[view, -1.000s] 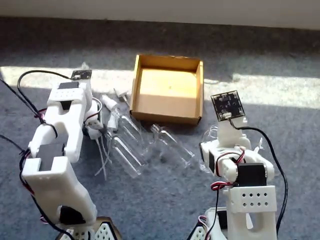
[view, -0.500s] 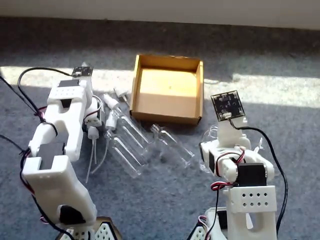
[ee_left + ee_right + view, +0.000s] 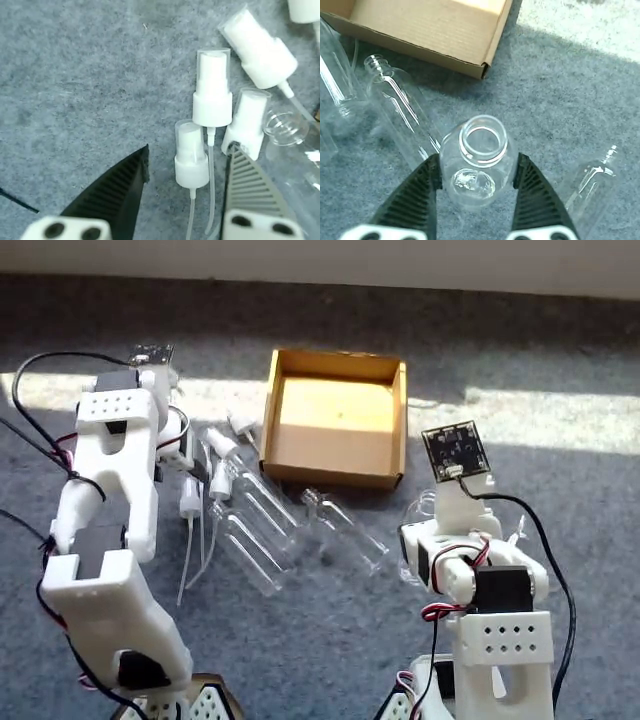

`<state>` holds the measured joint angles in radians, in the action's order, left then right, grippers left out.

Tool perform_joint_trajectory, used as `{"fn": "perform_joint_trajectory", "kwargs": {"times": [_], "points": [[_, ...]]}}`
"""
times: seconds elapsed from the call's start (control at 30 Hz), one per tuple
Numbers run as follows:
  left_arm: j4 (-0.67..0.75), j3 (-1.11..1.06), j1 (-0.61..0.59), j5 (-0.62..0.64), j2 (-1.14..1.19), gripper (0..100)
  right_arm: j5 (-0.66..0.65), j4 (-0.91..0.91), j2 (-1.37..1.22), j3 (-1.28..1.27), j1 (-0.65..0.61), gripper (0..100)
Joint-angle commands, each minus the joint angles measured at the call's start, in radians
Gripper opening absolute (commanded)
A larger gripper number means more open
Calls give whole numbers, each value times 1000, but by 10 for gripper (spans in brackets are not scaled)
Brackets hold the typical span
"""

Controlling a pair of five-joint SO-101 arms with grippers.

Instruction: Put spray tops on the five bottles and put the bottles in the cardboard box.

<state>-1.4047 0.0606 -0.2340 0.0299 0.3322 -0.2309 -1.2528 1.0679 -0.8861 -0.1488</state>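
My left gripper (image 3: 189, 150) is open above several white spray tops lying on the grey carpet. One spray top (image 3: 191, 155) lies between its fingers, and two others (image 3: 212, 90) (image 3: 247, 122) lie just beyond. In the high view the spray tops (image 3: 190, 495) lie beside the left arm (image 3: 110, 470). My right gripper (image 3: 477, 161) is shut on an upright clear bottle (image 3: 479, 150) with an open mouth. This bottle (image 3: 425, 512) stands to the right of a lying bottle (image 3: 345, 530). The cardboard box (image 3: 335, 475) sits open at the far centre.
Two more clear bottles (image 3: 250, 550) (image 3: 262, 498) lie between the spray tops and the box. Another bottle (image 3: 587, 185) lies to the right of my right gripper. Cables (image 3: 555, 560) trail from both arms.
The left arm has risen a little, with only a small shift sideways. The spray tops with their long tubes have shifted slightly left. The right arm has kept still with its bottle.
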Motion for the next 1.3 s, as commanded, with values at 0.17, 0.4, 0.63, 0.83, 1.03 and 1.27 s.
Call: {"fn": "perform_joint_trajectory", "kwargs": {"times": [0.17, 0.4, 0.63, 0.83, 1.03, 1.27], "points": [[66, -79, -87, -28, -41, 213, -9, 4, 12, 8, -5, 5], [71, -85, -73, -54, -31, 207, -9, 4, 12, 8, -7, 5], [72, -124, 30, -52, -31, 207, -9, 4, 12, 8, -7, 5], [141, -183, 25, -52, -31, 204, -9, 2, 13, 8, -7, 5], [187, -228, -22, -58, -31, 194, -9, 2, 13, 8, -7, 5], [157, -170, -22, -58, -59, 190, -9, 2, 13, 8, -7, 5]]}}
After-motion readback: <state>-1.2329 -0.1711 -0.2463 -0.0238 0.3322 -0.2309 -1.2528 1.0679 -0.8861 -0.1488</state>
